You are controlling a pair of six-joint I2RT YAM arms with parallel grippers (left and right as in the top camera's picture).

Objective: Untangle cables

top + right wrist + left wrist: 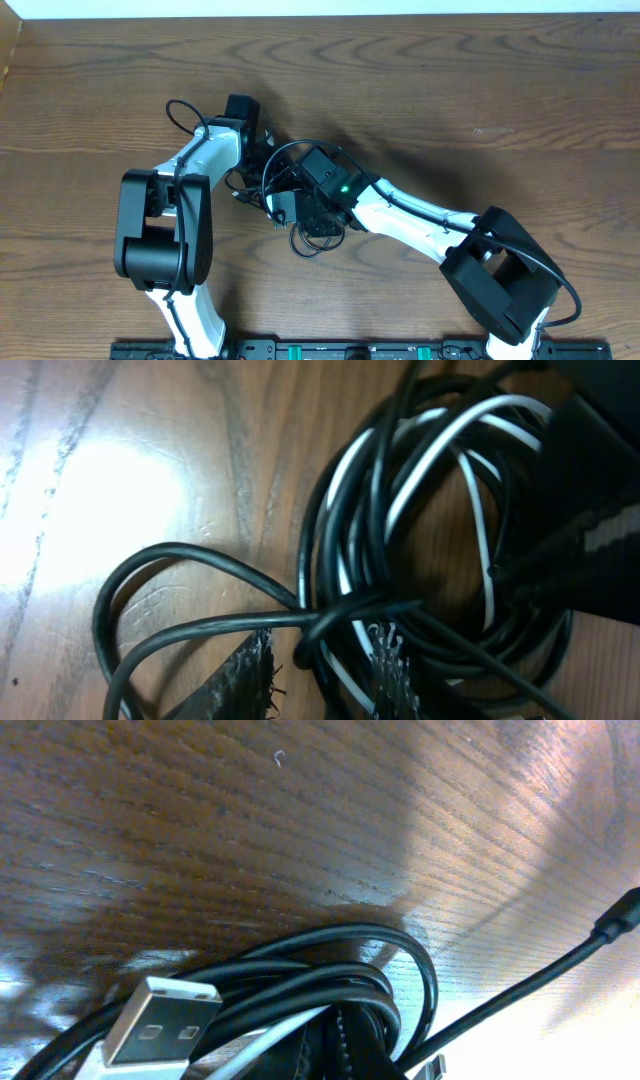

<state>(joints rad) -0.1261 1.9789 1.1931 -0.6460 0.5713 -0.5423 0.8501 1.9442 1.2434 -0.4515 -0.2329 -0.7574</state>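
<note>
Plain brown woodgrain desk (500,80) for a backdrop. Got the cables (345,520) bunched near the middle of the desk, squeezed between both arms. Can see the left hand (260,160) clamped shut on one side of the coil, presumably to anchor it. Got the right hand (320,660) only partly open, fingers (385,670) straddling a black strand (230,622) crossing the loop, not pinching anything yet. Reads like a pin-and-pull setup: hold the bundle, tease one strand out. Worth noting the white cord (430,460) threaded through the black loops, so nowhere near untangled.
</note>
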